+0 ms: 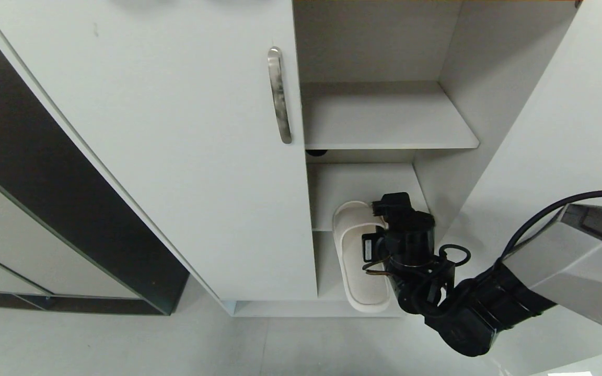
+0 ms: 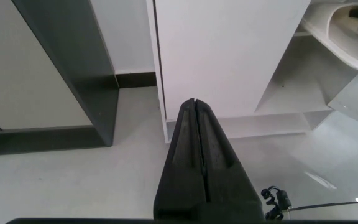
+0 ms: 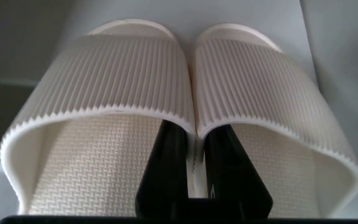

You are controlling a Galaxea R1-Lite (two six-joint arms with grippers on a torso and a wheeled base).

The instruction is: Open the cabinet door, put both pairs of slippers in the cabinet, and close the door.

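Pair of white slippers (image 3: 129, 74): side by side, ribbed straps touching along their inner edges, toes pointing into the cabinet (image 1: 437, 172). The right tool (image 3: 194, 127) has one finger (image 3: 166, 168) inside each slipper and pinches the two inner strap walls together between them.

From the head view, one slipper of the pair (image 1: 358, 271) shows beside the black wrist. It hangs at the mouth of the cabinet's lowest compartment, toe toward the lower shelf (image 1: 363, 193) and heel over the front bottom edge. It is close to the edge of the closed left door (image 1: 175, 156). Cannot tell whether the soles rest on anything.

Cabinet: the right door (image 1: 567, 130) stands open, swung out on the robot's right. The left door is shut and has a metal handle (image 1: 279, 94) upright near its inner edge. An upper shelf (image 1: 384, 120) sits above the lower one.

Left tool (image 2: 194, 124): fingers pressed together, nothing between them. It hangs over the pale floor (image 1: 123, 339) in front of the closed door, well apart from the slippers.

A dark panel (image 1: 45, 183) stands left of the cabinet.
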